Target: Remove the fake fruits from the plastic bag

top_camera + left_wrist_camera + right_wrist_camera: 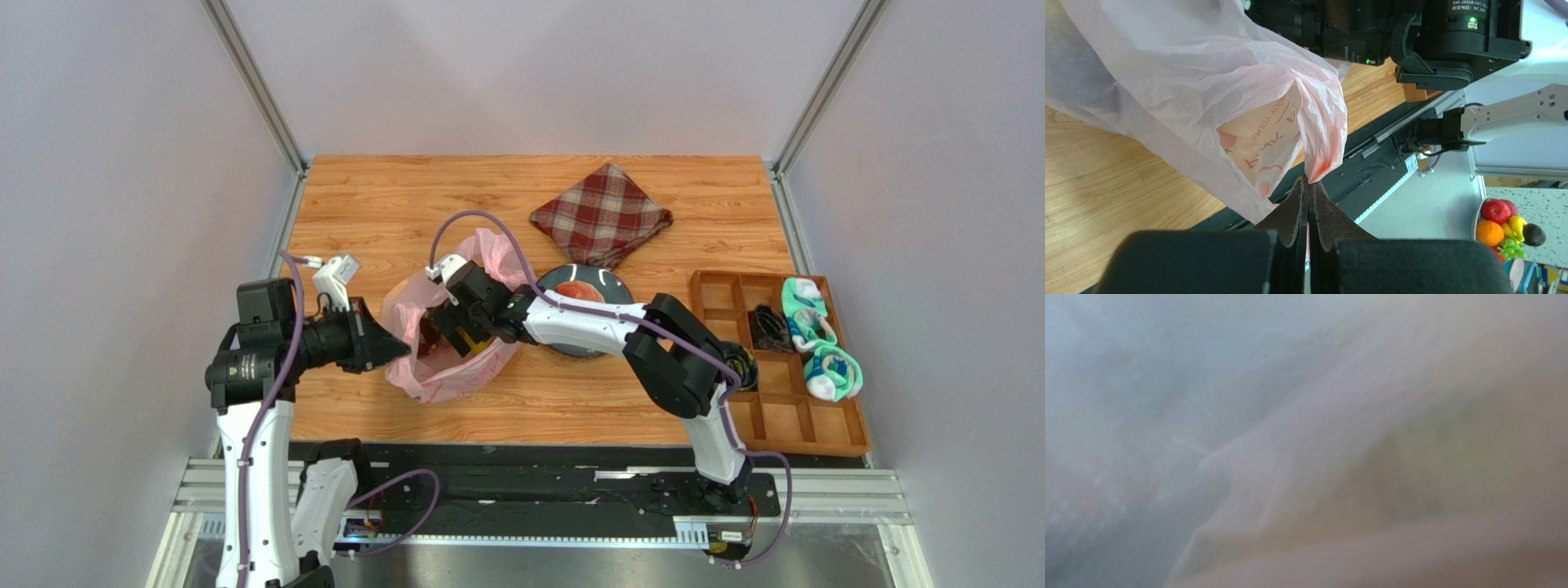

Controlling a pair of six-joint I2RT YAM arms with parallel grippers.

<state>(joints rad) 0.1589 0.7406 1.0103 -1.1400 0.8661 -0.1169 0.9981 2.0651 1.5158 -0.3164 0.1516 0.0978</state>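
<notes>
1. Left gripper [1309, 185]: pads pressed tight together, pinching a gathered fold of bag rim. Fold rising straight out from between the tips in the left wrist view.
2. Pink plastic bag [432, 374]: thin, crinkly, translucent, with printed lettering. Lying on the wooden table [368, 196] between the two sets of jaws, its left edge caught in the left jaws and its mouth wrapped around the right ones.
3. Right gripper [451, 333]: sunk inside the bag's mouth, directly opposite the left jaws. Fingers in among the film, wide open. Right wrist view filled with blurred pale plastic, with a yellowish-green smear behind it, not identifiable.
4. Red fake fruit [579, 294]: outside the bag on the dark plate [617, 289], behind the right jaws beside that arm's forearm, well apart from the left jaws.
5. Red plaid cloth [601, 216]: folded, beyond the plate, well apart from both jaws.
6. Wooden compartment tray [785, 423]: far to the right of the right jaws. Teal-and-white socks [812, 331] in its right-hand compartments.
</notes>
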